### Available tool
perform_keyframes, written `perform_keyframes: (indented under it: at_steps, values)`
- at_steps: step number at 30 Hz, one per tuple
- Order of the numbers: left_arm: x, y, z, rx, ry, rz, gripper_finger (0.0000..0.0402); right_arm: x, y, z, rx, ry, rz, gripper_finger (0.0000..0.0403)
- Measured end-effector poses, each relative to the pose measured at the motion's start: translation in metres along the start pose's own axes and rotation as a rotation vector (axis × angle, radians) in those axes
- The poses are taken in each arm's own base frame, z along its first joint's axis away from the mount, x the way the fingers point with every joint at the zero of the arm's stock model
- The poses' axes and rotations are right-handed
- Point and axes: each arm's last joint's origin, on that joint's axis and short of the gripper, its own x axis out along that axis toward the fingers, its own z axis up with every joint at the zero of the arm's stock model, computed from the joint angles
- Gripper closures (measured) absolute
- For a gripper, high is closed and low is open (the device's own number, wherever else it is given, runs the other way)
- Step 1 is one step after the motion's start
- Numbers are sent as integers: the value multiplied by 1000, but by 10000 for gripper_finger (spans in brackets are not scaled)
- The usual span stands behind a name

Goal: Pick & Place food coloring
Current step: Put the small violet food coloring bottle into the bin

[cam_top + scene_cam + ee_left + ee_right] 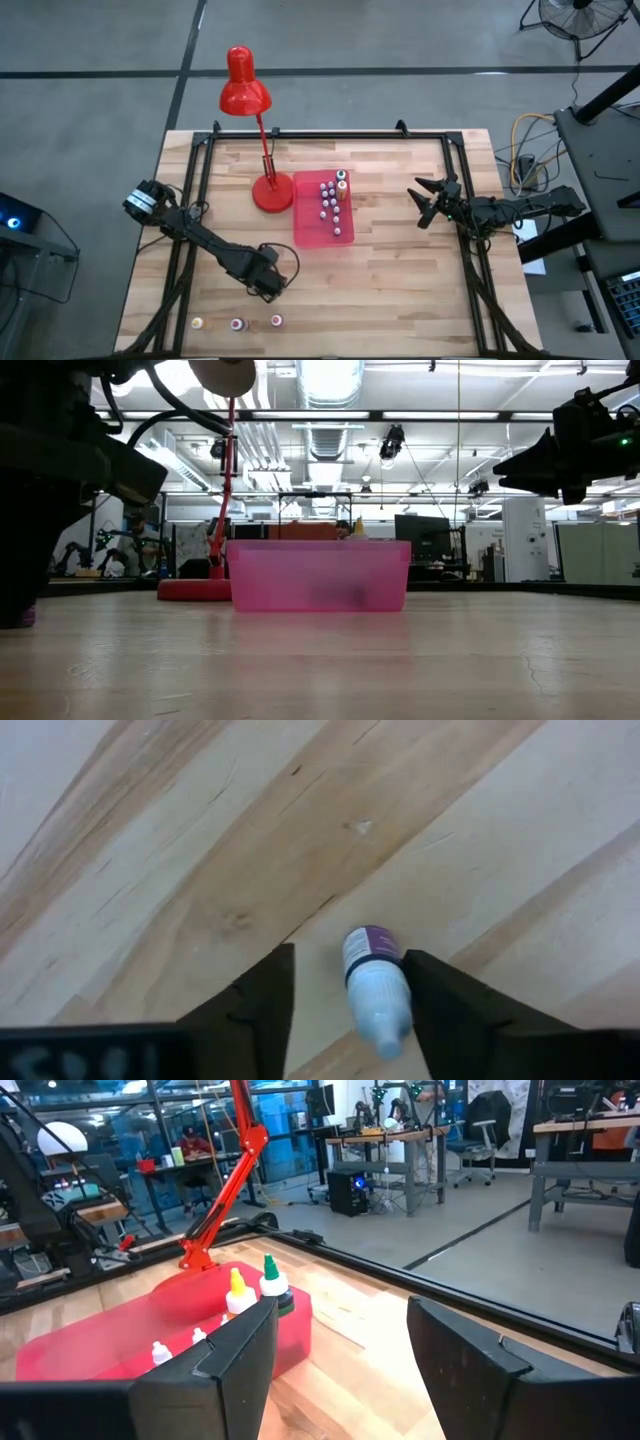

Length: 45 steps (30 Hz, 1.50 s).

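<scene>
Nearest the front edge of the wooden table (400, 290), three food coloring bottles stand in a row: a pale orange one (198, 323), a purple-labelled one (237, 324) and a pink one (276, 321), all well apart from the pink tray (310, 232). The left gripper (270, 288) hangs just above this row, on the tray's near-left side. In the left wrist view its two dark fingers (262, 1005) stand either side of a white-bodied bottle with a purple band (375, 988); one finger meets the bottle's side while a gap shows at the other, so it is partly closed around it, and whether it has a firm hold cannot be told.

Farther back, the pink tray holds roughly ten small bottles, most white-capped (328, 208), with one taller orange-yellow bottle (341, 186) and one green-capped bottle (273, 1289) at its far end. One red desk lamp (268, 192) stands with its base just beside the tray's left side.

The right gripper (428, 201) waits to the tray's right, raised off the table, fingers parted and holding nothing.
</scene>
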Motion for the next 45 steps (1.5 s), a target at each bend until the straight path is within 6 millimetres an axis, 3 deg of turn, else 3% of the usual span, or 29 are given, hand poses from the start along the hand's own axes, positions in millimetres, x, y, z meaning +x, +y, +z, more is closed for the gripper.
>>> perform_keyframes:
  at_steps: [9, 15, 21, 30, 34, 39, 45]
  values:
    - [0, 0, 0, 5, 1, 0, 328, 0, 0, 0, 0, 0, 0, 188]
    - [-2, -1, 2, 26, 23, -11, 354, 0, 0, 0, 1, 0, 0, 188]
    - [-29, -6, 20, 79, 31, 17, 357, 0, 0, 0, 1, 0, 0, 188]
    - [-101, -18, 78, 155, -60, -67, 354, 0, 0, 0, 1, 0, 0, 188]
    - [-119, -22, 109, 170, -89, -76, 354, 0, 0, 0, 1, 0, 0, 188]
    - [-120, -25, 149, 176, -89, -53, 354, 0, 0, 0, 1, 0, 0, 188]
    - [-97, -32, 194, 164, -70, -18, 354, 0, 0, 0, 0, 0, 0, 188]
